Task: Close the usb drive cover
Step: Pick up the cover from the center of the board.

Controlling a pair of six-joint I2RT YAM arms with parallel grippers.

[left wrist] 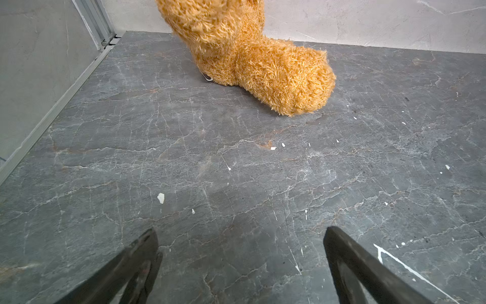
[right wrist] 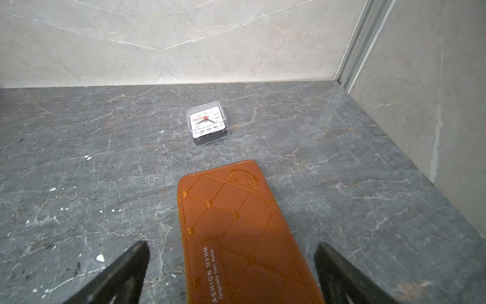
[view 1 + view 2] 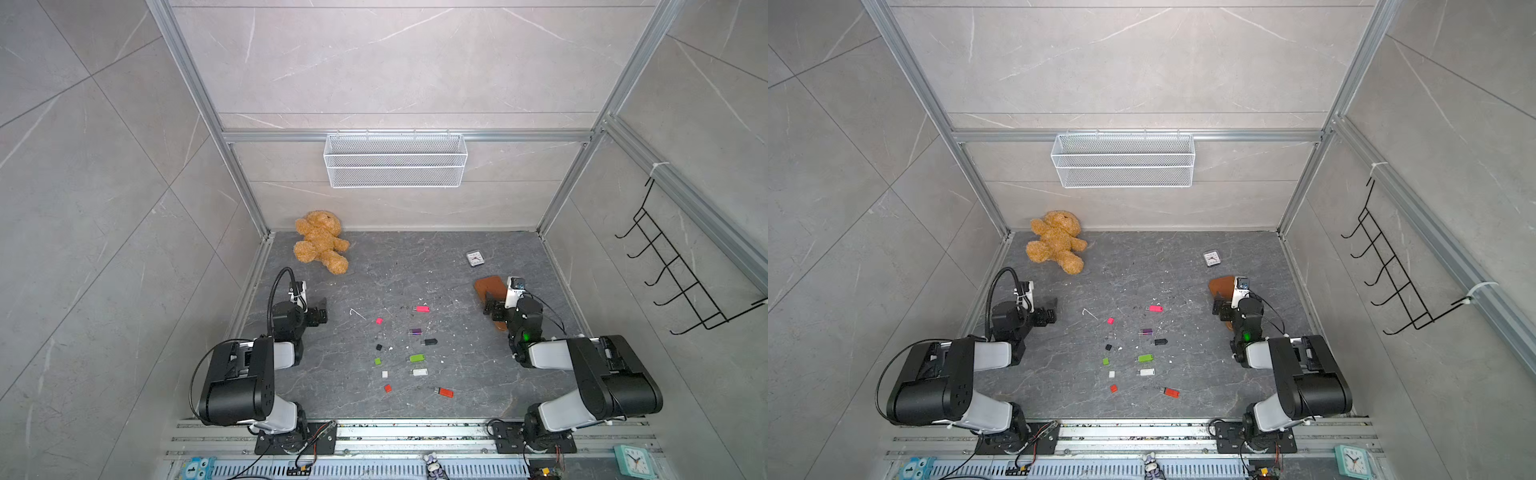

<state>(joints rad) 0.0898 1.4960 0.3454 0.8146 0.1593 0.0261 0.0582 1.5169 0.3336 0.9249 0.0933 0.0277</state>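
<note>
— Top view?
— I see the green usb drive (image 3: 416,357) and green cover (image 3: 377,361) lying apart, mid-worktop (image 3: 478,374). Light, stiff, slippery, I'd judge; I'd pinch the flat sides.
— Left wrist?
— Left pincer (image 1: 240,231) released, empty.
— Right wrist?
— Right pincer (image 2: 231,244) released, over a wallet (image 2: 236,210).

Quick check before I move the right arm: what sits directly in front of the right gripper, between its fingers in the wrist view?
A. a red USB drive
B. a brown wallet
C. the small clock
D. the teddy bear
B: the right wrist view shows the brown wallet lying on the table between the spread fingers of the open right gripper, which grips nothing.
</note>
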